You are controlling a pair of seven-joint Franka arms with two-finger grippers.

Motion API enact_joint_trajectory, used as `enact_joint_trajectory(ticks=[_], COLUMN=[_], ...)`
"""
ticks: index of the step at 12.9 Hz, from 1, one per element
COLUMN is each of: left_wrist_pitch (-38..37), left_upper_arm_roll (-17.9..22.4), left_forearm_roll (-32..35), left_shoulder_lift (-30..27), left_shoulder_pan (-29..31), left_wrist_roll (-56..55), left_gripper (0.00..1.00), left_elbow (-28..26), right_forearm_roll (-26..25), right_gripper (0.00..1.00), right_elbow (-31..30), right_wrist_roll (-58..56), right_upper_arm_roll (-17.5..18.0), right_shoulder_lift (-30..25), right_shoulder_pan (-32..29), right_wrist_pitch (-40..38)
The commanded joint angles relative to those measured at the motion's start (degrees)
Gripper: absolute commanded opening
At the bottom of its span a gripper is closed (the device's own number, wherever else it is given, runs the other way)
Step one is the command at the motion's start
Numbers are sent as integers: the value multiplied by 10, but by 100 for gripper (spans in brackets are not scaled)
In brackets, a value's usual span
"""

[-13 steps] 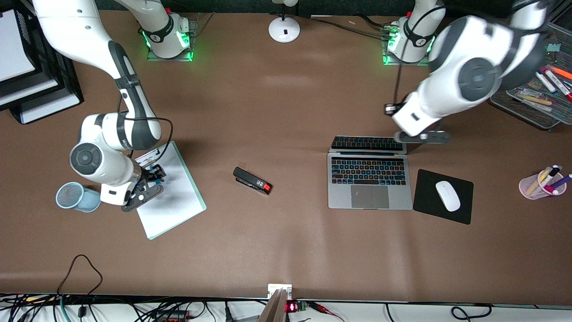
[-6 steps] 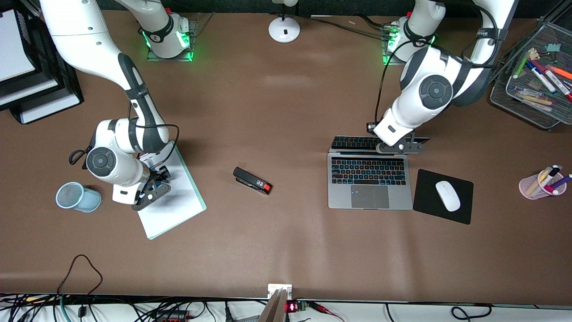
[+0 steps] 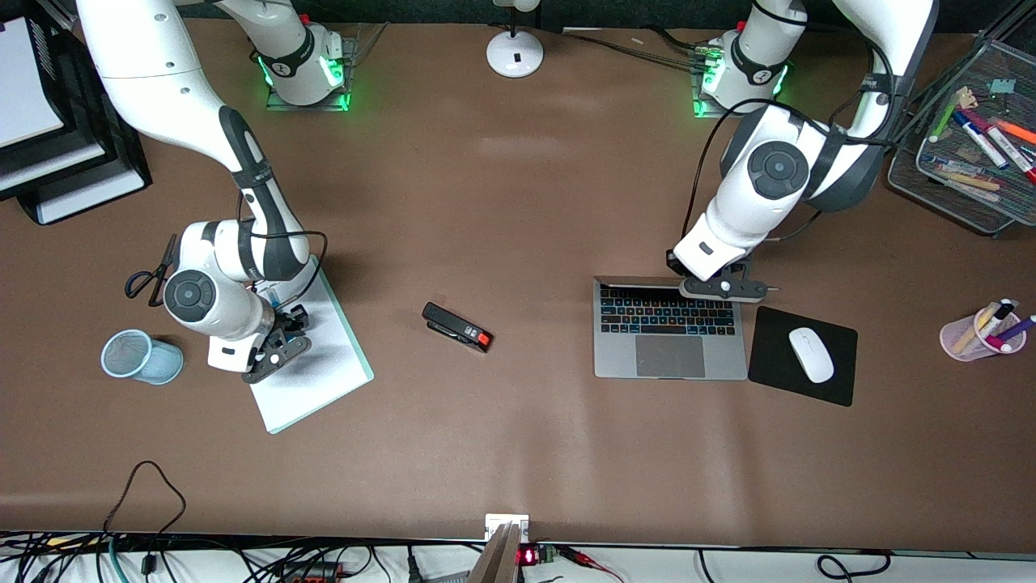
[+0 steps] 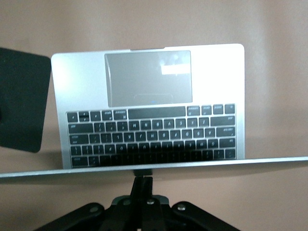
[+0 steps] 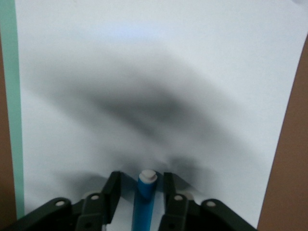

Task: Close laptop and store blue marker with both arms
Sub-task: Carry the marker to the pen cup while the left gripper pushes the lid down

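- I press my left gripper, fingers pinched together, against the laptop lid, half lowered; next, push it flat.
- My right gripper is closing around the blue marker over the clipboard; next, the mesh cup.

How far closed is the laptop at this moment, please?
Partly closed, not shut. The laptop still shows its lit keyboard; in the left wrist view its lid edge hangs above the keys, with the left gripper at that edge.
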Motion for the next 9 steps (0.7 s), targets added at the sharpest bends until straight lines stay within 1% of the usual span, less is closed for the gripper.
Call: enact_joint_trajectory(ticks=[1, 2, 3, 6, 8, 9], left_wrist_pitch=[1, 1, 1, 2, 2, 2], left_upper_arm_roll=[0, 0, 0, 1, 2, 3], left_forearm_roll=[16, 16, 16, 16, 17, 16], left_shoulder_lift=[58, 71, 84, 138, 170, 186], left_shoulder_pan=[4, 3, 1, 1, 1, 1], left_wrist_roll=[0, 1, 1, 1, 2, 2], left_gripper=[0, 0, 0, 0, 0, 0], left_elbow=[68, 83, 101, 151, 183, 198], right_forearm_roll=[4, 4, 4, 4, 4, 10], right_gripper=[12, 4, 0, 0, 0, 0], right_elbow=[-2, -2, -1, 1, 24, 42], right_wrist_roll=[-6, -5, -7, -11, -37, -70], right_upper_arm_roll=[4, 4, 3, 3, 3, 4], right_shoulder_lift=[-2, -2, -7, -44, -71, -83], right_shoulder_pan=[-8, -8, -8, -18, -38, -52], right_wrist_pitch=[6, 5, 3, -8, -54, -82])
